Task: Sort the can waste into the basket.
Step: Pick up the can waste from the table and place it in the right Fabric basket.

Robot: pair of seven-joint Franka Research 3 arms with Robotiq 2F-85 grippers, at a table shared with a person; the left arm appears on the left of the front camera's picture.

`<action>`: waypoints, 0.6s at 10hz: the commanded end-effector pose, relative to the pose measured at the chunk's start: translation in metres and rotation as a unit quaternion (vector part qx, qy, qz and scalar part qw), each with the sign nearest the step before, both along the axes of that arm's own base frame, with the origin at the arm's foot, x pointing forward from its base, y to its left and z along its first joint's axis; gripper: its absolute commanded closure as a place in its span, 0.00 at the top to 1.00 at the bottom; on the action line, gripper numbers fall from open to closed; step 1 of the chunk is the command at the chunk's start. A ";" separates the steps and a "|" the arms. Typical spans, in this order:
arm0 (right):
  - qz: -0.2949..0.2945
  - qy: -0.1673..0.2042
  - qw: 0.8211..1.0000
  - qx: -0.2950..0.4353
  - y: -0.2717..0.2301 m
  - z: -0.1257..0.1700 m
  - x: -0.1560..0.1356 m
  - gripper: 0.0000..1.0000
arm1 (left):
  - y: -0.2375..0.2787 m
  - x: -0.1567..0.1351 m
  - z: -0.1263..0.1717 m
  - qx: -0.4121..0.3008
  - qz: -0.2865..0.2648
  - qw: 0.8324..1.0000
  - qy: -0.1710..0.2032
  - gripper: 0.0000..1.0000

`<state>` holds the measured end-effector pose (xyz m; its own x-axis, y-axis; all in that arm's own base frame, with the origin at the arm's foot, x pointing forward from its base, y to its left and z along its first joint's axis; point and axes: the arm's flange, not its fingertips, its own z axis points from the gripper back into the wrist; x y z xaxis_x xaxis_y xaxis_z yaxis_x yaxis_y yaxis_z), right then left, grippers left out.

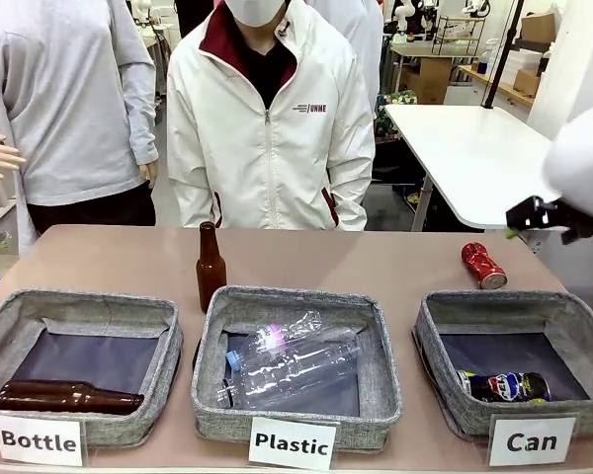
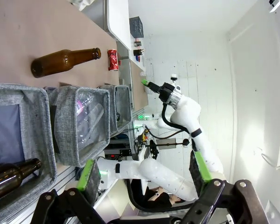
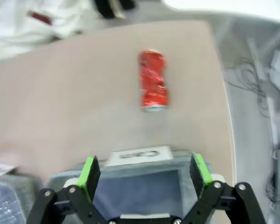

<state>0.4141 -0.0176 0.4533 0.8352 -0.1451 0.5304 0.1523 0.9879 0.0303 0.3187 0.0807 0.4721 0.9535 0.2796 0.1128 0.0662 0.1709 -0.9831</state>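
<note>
A red dented can (image 1: pixel 483 265) lies on the table just behind the grey basket (image 1: pixel 494 308) marked "Can". A black can (image 1: pixel 502 386) with coloured print lies inside that basket. My right gripper (image 1: pixel 522 222) hovers open above the table's far right, higher than the red can and a little to its right. In the right wrist view the red can (image 3: pixel 153 80) lies ahead of the open gripper (image 3: pixel 146 170), beyond the basket's rim (image 3: pixel 177 161). Off the table's left side, my left gripper (image 2: pixel 144 172) is open and holds nothing, with the red can (image 2: pixel 112 59) far off.
A brown bottle (image 1: pixel 211 265) stands behind the "Plastic" basket (image 1: pixel 296 300), which holds clear bottles (image 1: pixel 287 360). The "Bottle" basket (image 1: pixel 79 301) holds a lying brown bottle (image 1: pixel 67 397). A person in a white jacket (image 1: pixel 269 148) stands at the far edge.
</note>
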 end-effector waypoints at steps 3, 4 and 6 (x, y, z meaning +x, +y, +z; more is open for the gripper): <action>-0.042 0.039 0.997 -0.043 -0.001 0.014 0.018 1.00 | -0.001 -0.001 0.003 -0.009 0.003 1.000 0.001 1.00; -0.045 0.037 0.995 -0.075 -0.009 -0.006 0.006 1.00 | -0.001 -0.001 0.003 -0.009 0.003 1.000 0.001 1.00; -0.045 0.037 0.995 -0.075 -0.009 -0.006 0.006 1.00 | -0.001 -0.001 0.003 -0.009 0.003 1.000 0.001 1.00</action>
<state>0.4211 -0.0307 0.4506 0.8722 -0.1265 0.4725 0.2175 0.9655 -0.1431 0.3187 0.0808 0.4723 0.9534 0.2797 0.1134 0.0668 0.1709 -0.9830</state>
